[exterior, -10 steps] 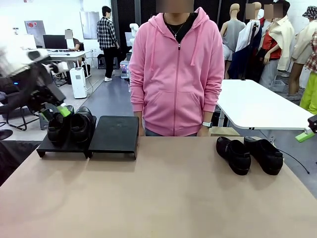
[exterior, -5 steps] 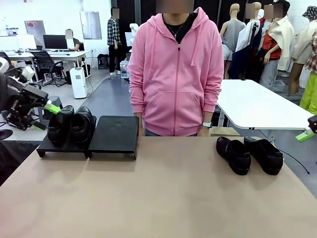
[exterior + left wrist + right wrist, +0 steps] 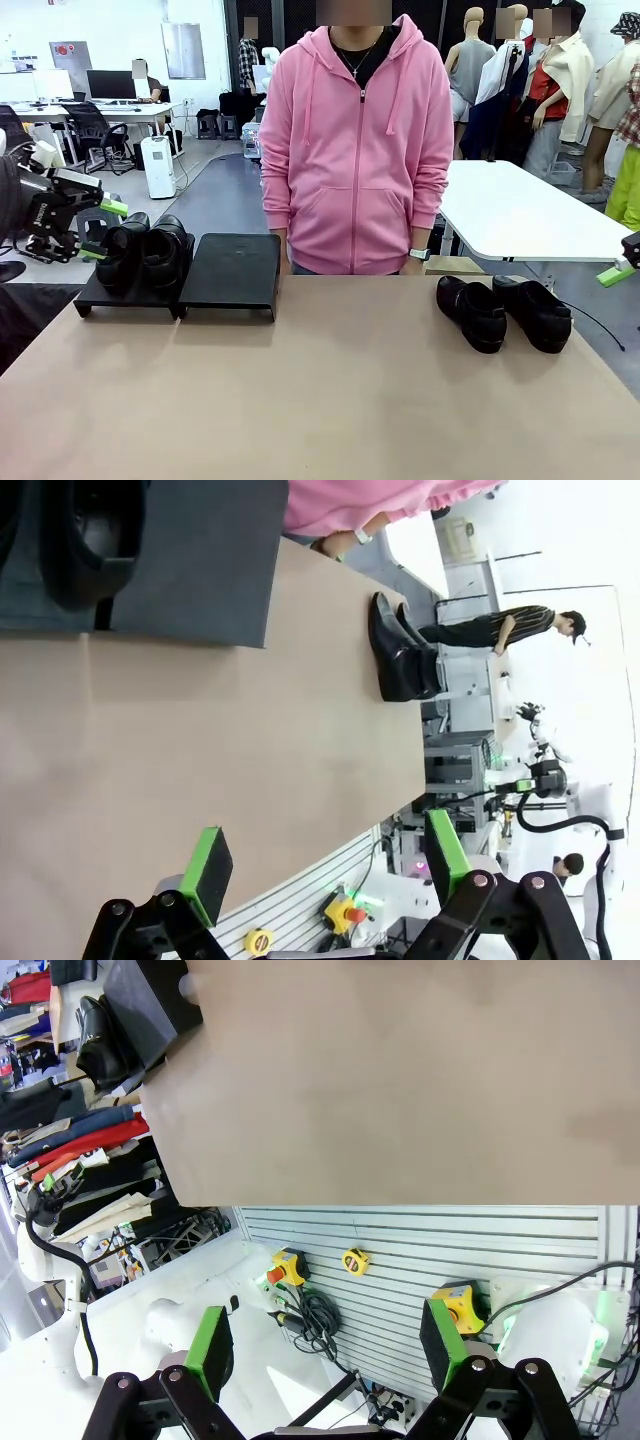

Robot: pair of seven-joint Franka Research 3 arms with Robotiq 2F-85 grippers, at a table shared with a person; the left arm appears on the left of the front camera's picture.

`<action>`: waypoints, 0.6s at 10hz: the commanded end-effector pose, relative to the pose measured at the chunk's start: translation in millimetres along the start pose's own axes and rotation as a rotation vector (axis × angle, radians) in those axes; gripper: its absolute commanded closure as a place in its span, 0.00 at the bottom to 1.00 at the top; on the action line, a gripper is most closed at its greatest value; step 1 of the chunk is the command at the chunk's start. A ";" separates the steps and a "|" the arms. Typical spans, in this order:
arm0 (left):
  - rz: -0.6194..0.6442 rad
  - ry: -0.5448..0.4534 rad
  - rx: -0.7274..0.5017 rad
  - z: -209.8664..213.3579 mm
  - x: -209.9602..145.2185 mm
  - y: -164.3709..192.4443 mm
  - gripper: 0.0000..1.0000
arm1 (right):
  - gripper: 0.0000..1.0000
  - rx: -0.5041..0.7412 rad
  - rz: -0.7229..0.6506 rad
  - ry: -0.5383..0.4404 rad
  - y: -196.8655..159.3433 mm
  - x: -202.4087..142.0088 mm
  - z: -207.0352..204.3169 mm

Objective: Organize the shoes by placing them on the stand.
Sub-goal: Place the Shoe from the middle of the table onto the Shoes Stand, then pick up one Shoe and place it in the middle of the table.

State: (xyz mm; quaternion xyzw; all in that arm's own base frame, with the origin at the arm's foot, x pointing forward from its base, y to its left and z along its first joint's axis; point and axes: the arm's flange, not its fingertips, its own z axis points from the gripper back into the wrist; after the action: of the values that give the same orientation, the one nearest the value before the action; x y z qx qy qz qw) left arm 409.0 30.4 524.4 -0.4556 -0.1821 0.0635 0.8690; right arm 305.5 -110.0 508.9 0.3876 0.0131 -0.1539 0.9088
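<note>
Front view gives you the stand [image 3: 232, 268] at the far left of the table [image 3: 320, 400], with the left pair of shoes [image 3: 145, 255] sitting side by side on its left section. The right pair of shoes [image 3: 505, 312] lies on the tabletop, well apart from it. Your left gripper [image 3: 104, 230] hangs just left of the stand, jaws spread, holding nothing. Your right gripper [image 3: 325, 1345] gapes too, grasping nothing. A person in a pink hoodie [image 3: 355, 150] stands at the far edge, between the pairs.

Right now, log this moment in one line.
left gripper open, beside stand | right gripper open | one shoe pair on stand | other shoe pair on table
</note>
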 end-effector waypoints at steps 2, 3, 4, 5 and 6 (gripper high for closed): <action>-0.018 0.024 0.020 2.8 -1.3 2.3 0.00 | 0.00 0.011 0.014 0.004 0.5 0.3 3.6; -0.018 0.024 0.020 2.8 -1.3 2.3 0.00 | 0.00 0.011 0.014 0.004 0.5 0.3 3.6; -0.018 0.024 0.020 2.8 -1.3 2.3 0.00 | 0.00 0.011 0.014 0.004 0.5 0.3 3.6; -0.018 0.024 0.020 2.8 -1.3 2.3 0.00 | 0.00 0.011 0.014 0.004 0.5 0.3 3.6; -0.018 0.024 0.020 2.8 -1.3 2.3 0.00 | 0.00 0.011 0.014 0.004 0.5 0.3 3.6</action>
State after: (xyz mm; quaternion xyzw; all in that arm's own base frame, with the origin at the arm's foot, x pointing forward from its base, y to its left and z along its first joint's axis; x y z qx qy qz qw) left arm 408.0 31.5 522.4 -0.4487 -0.1766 0.0584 0.8741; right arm 305.5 -110.0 508.9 0.3876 0.0131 -0.1539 0.9088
